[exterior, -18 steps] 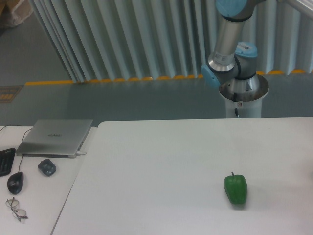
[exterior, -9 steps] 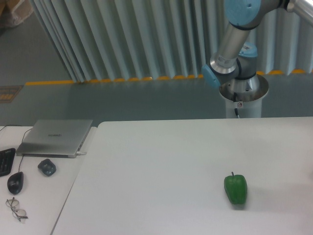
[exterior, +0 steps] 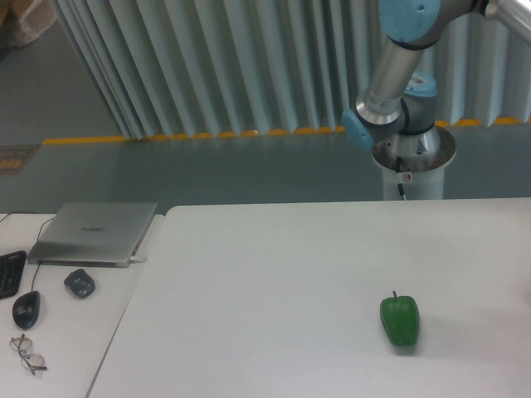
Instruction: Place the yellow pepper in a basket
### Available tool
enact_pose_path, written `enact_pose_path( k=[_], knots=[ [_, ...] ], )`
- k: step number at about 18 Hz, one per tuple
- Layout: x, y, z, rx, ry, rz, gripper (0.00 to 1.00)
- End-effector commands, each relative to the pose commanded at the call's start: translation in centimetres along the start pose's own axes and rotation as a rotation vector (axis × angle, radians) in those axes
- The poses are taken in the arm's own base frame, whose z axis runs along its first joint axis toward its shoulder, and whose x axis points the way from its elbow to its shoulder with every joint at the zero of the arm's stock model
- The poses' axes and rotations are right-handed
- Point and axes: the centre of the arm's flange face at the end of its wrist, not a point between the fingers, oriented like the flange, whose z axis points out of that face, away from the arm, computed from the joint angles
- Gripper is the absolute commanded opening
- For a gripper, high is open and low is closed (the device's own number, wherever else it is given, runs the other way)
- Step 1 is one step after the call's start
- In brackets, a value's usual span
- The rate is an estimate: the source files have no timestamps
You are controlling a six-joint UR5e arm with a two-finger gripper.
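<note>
The pincer is out of frame: only the arm's grey tube and pale blue joint caps [exterior: 390, 79] show at the upper right, running off past the top and right edges, so whether its fingers are apart, together or clamped on anything cannot be told. A second ago the upper link stood nearly upright above the round metal base pedestal [exterior: 412, 162]; half a second ago it had swung to lean towards the right, and it has hardly shifted since. I read that as the arm reaching off to the right of the view, perhaps towards something beyond the table's right edge, though nothing confirms it.

On the wide white table [exterior: 274, 282] below, the only vegetable visible is a glossy green bell pepper [exterior: 400, 319] lying right of centre, well apart from everything else and unmoved across all three moments. The yellow pepper is nowhere in view, and neither is any basket; both must lie outside the frame or be hidden, so how far the task has got cannot be judged from here.

Further left, on the adjoining desk, lie a closed silver laptop [exterior: 94, 231], a small dark grey lump [exterior: 80, 283], a black computer mouse [exterior: 26, 309], the corner of a black keyboard [exterior: 8, 272] and thin-rimmed folded spectacles [exterior: 27, 351].
</note>
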Motion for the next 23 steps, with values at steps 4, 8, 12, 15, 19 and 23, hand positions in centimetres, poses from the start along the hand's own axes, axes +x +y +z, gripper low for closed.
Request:
enact_pose_path(
  k=[4,8,12,15,19,23],
  knots=[
    [3.4,-3.8,-2.4,0.017,0.025,0.178,1.0],
    [6.1,-6.8,-4.1,0.034,0.071,0.364,1.0],
    [8.6,-7.5,-4.8,0.04,0.122,0.423,1.0],
    [9.7,-8.0,-5.3,-0.025,0.149,0.449,1.0],
    [10.6,-8.2,-4.9,-0.062,0.213,0.464,1.0],
    [10.9,-8.3,-4.7,-0.056,0.237,0.465,1.0]
  ],
)
